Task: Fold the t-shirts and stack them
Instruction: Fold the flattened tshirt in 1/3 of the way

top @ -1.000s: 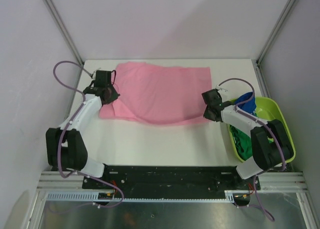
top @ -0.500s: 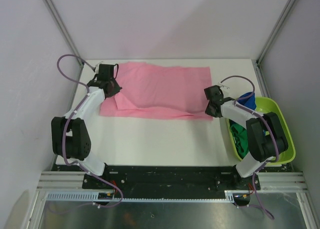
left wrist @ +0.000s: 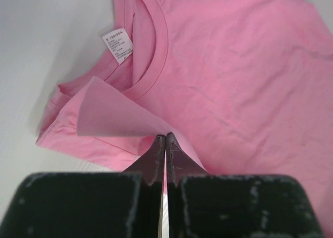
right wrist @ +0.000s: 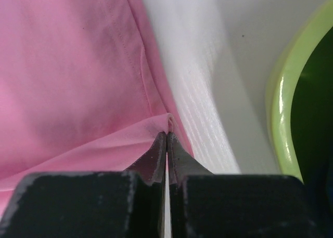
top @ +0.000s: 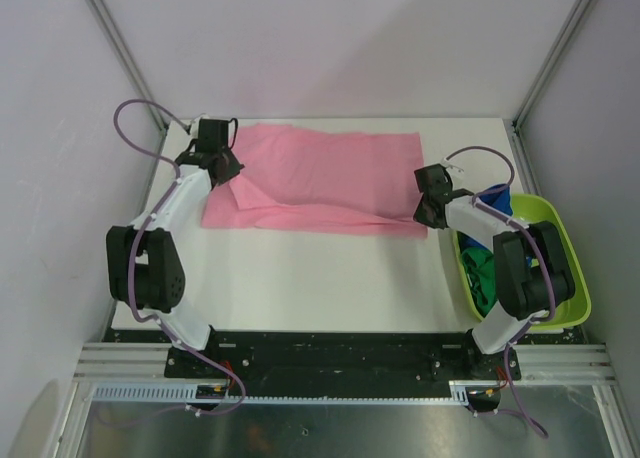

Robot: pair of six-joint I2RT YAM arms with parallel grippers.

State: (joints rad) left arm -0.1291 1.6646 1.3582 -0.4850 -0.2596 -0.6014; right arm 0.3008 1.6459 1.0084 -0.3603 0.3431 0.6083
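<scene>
— While the left gripper (left wrist: 165,136) has its black fingers pressed together, what sits between them?
— A thin flap of the pink shirt (top: 320,173). It is soft matte knit, lifted into a smooth pale triangle just beyond the tips. Past the flap lie the ribbed round collar (left wrist: 156,56) and a white printed label (left wrist: 117,45).
— And the right gripper (right wrist: 166,134)?
— It is clamped the same way on the shirt's stitched corner. The cloth puckers at the tips, and a fold runs off to the left.
— What lies further out?
— Right of those fingers is a strip of white, faintly ribbed table (right wrist: 208,92), then the glossy lime rim of the tub (right wrist: 278,92). From above, the tub sits by the right arm, with a green shirt (top: 482,273) and a blue shirt (top: 497,195) crumpled inside.
— Where is the pink shirt?
— It is spread on the table between the two grippers as a wide rectangle, doubled along its near edge.
— What has changed since a second ago?
— The left gripper has gone farther from the bases, toward the collar, carrying its flap along. The right has shifted a little the same way. The shirt's near edge, which bulged toward the bases then, now runs nearly straight.
</scene>
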